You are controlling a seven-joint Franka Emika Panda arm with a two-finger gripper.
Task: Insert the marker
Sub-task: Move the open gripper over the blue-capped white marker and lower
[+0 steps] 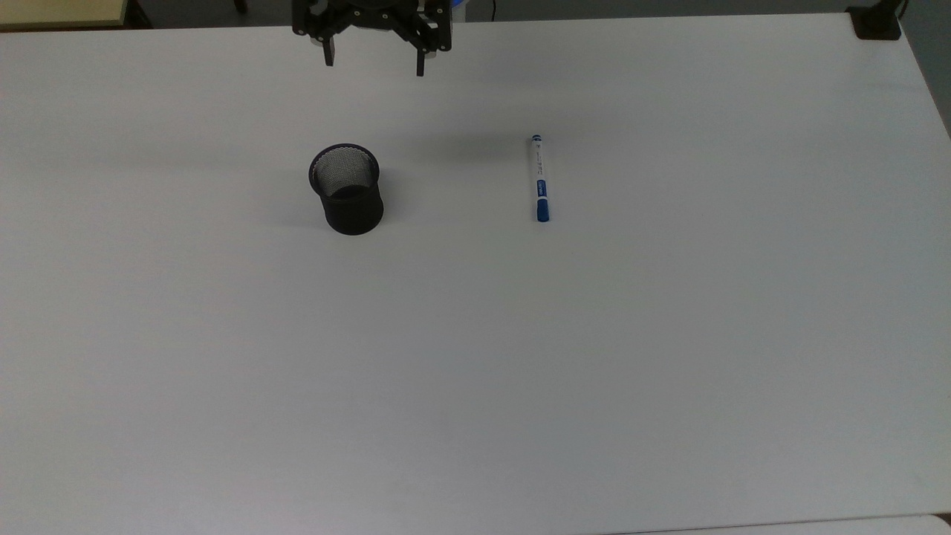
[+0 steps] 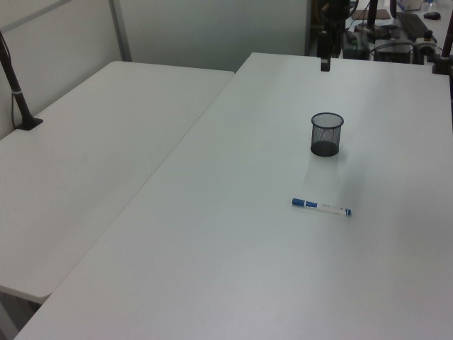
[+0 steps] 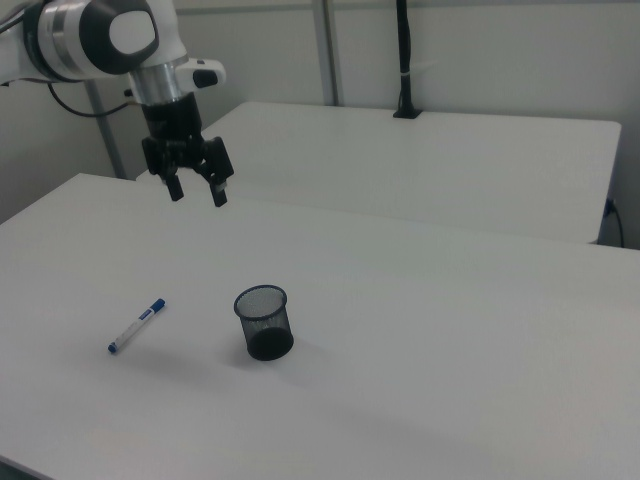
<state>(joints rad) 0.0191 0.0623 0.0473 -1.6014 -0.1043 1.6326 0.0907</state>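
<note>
Jaws spread wide, nothing between them. Gripper (image 1: pixel 374 65) hangs in air, fingers pointing down, above far edge of white table (image 1: pixel 669 334) in top view. Right view: gripper (image 3: pixel 197 191) well above tabletop, white arm (image 3: pixel 95 35) running off to the right view's upper left.

Landmark = black mesh cup (image 1: pixel 346 189). Stands upright on table, mouth open, inside looks bare, dark base seen through mesh.

Marker (image 1: pixel 539 178) lies flat on table, well apart from cup, to cup's right in top view. White barrel, blue cap at near end, small blue tip at far end, blue label band just above cap. Long axis runs roughly away from camera in top view.

Left view: marker (image 2: pixel 321 207) nearer camera than cup (image 2: pixel 326 134), cap toward the left view's left. Right view: marker (image 3: pixel 137 326) to left of cup (image 3: pixel 263 322), apart, not touching.

Gripper vs cup: beyond cup in top view, slightly to cup's right, well apart from both cup and marker. Left view: gripper (image 2: pixel 324 64) beyond cup at far table edge.

Second white table (image 2: pixel 78 163) beside the first, left of cup in left view.
</note>
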